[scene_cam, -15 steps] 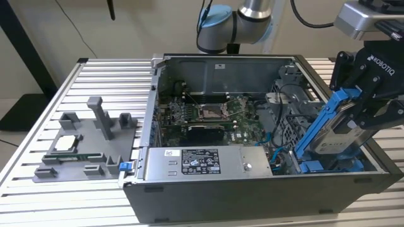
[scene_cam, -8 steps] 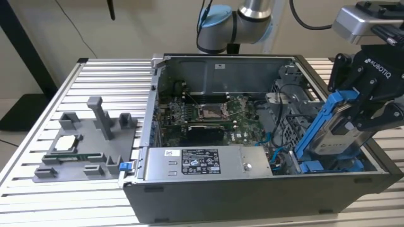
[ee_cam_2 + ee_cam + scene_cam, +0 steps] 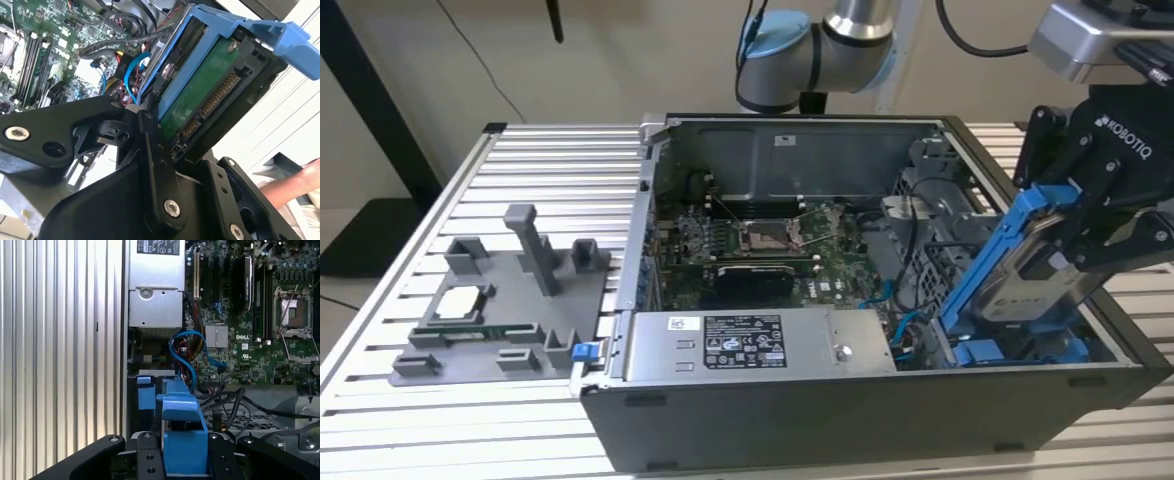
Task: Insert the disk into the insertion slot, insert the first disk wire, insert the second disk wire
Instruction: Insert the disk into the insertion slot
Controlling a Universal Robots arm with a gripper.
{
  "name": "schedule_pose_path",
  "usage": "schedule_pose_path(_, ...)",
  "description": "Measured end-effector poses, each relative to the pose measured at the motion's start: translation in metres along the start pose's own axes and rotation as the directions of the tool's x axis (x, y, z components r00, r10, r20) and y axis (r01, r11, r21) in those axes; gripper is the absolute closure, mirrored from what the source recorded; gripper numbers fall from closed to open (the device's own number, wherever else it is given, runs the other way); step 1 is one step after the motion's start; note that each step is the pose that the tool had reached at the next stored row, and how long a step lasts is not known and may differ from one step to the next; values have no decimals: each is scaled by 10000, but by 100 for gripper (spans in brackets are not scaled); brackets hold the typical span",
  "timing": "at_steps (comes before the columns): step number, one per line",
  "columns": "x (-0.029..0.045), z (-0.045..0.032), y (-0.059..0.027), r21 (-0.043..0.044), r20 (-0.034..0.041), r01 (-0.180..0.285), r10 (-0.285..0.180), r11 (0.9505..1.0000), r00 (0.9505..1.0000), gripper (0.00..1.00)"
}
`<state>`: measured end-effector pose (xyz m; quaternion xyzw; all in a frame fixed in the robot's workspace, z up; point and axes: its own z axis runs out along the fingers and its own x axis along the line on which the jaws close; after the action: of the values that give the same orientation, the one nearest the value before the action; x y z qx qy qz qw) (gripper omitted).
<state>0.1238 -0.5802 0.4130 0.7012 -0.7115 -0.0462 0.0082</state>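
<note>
My gripper (image 3: 1070,252) is shut on the disk (image 3: 1025,275), a silver-grey drive in a bright blue carrier. I hold it steeply tilted over the open computer case's corner nearest the exterior view's right. Its lower end reaches down to the insertion slot (image 3: 1014,352), a dark bay with blue rails. In the second wrist view the disk (image 3: 200,92) shows its green board and connector between my black fingers (image 3: 150,135). The first wrist view looks along the blue carrier (image 3: 182,435) toward the slot (image 3: 147,395). Blue wires (image 3: 182,347) loop beside the bay.
A grey power supply box (image 3: 747,342) with a white sticker lies along the case's front. The motherboard (image 3: 761,245) fills the case floor. A grey fixture (image 3: 507,300) with parts sits on the ribbed table. A person's hand (image 3: 295,186) is close by.
</note>
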Motion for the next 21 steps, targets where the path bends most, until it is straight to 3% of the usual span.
schedule_pose_path(2, 2, -1, -6, -83, 3, -1, 1, 10000, 10000, 100)
schedule_pose_path(7, 2, 14, -29, -88, 11, 22, -22, 10000, 10000, 100)
schedule_pose_path(14, 8, 110, -47, -102, -2, 58, -58, 9999, 10000, 100)
schedule_pose_path(17, 9, 121, -49, -111, 35, 73, -73, 9999, 10000, 100)
schedule_pose_path(21, 15, 107, -58, -224, 71, 83, -82, 9997, 9999, 100)
